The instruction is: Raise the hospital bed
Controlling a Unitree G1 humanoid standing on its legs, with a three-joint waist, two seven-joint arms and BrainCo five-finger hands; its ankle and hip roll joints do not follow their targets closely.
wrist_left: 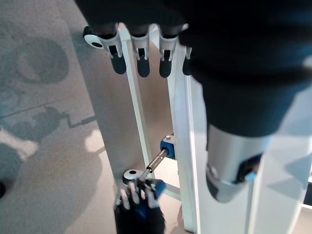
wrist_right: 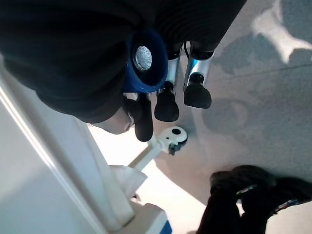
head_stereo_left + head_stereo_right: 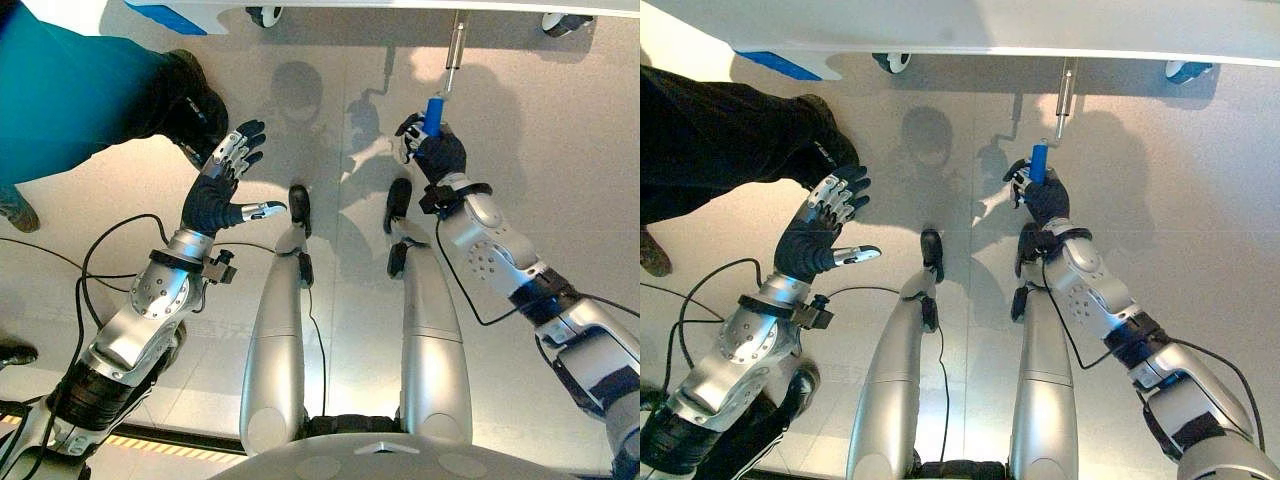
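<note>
The hospital bed's white frame (image 3: 350,8) runs along the far edge of the view. A metal crank rod (image 3: 455,50) hangs from it and ends in a blue crank handle (image 3: 435,110). My right hand (image 3: 438,152) is shut on that blue handle (image 2: 144,61), its fingers curled round the lower part while the top sticks out above them. My left hand (image 3: 222,180) is held out over the floor to the left, open with fingers spread and thumb out, touching nothing. From the left wrist, its fingers (image 1: 141,61) show above the crank rod (image 1: 157,161).
A person's leg in teal cloth with a black shoe (image 3: 195,100) stands close beside my left hand. Another shoe (image 3: 15,210) is at the left edge. Bed casters (image 3: 265,15) (image 3: 565,22) rest on the grey floor under the frame.
</note>
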